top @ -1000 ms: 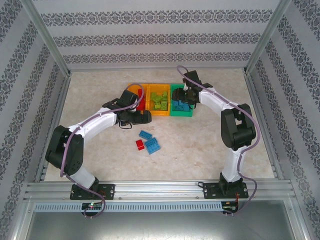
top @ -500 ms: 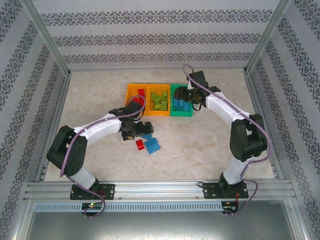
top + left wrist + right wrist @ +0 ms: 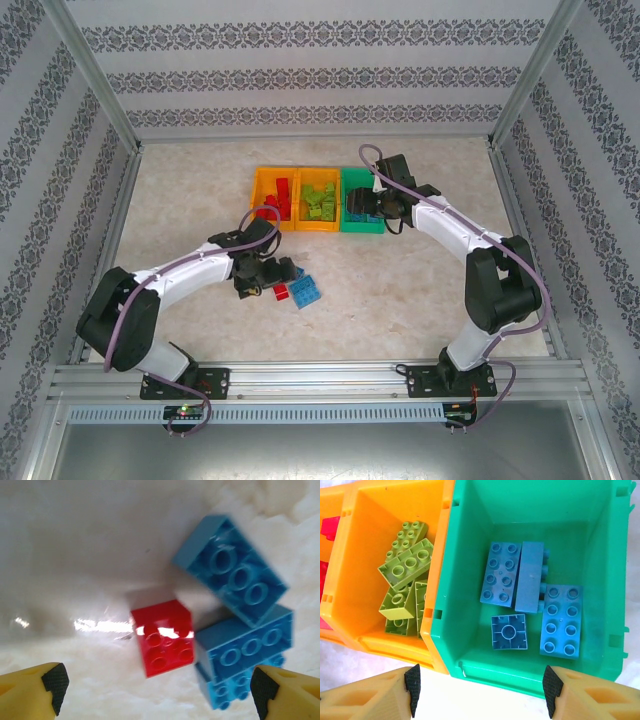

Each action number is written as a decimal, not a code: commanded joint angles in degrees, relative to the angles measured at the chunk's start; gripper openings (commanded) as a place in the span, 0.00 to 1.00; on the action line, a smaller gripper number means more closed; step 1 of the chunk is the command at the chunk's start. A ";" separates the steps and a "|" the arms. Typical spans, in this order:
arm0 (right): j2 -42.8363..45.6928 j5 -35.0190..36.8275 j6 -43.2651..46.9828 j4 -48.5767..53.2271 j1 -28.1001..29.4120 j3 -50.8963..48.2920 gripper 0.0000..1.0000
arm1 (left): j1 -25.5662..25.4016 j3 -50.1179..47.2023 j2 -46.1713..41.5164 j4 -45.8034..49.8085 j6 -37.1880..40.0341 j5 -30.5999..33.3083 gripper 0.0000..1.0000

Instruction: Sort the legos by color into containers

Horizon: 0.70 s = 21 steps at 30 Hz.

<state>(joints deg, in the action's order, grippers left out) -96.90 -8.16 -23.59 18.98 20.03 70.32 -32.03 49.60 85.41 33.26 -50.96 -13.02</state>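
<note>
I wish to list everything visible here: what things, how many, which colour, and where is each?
orange bins: two, orange, row's left and middle
green bin: one, green, row's right end
red bricks: several, red, left bin
lime bricks: several, lime, middle bin
blue bricks: four, blue, green bin
loose red brick: one, red, table
loose blue bricks: at least two, blue, beside it
left pincer: one, open, above loose bricks
right pincer: one, open, above green bin
</note>
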 commanded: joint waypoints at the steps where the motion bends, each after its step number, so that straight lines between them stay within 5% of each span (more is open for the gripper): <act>1: 0.93 1.00 1.05 -1.59 0.10 -0.62 0.68 | -1.00 -1.55 -1.42 0.29 -4.04 1.55 0.92; 12: 1.76 1.39 2.48 -2.13 0.10 -2.63 0.68 | -1.25 1.21 2.60 -0.96 -5.82 4.28 0.78; 21: 2.51 1.35 3.47 -1.85 -0.77 -3.35 0.69 | -1.94 3.59 6.82 -1.39 -5.47 3.29 0.78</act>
<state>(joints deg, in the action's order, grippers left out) -96.40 -7.94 -21.21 17.32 19.99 67.72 -33.04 51.64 91.00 31.90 -55.83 -10.26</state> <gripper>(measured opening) 0.688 0.781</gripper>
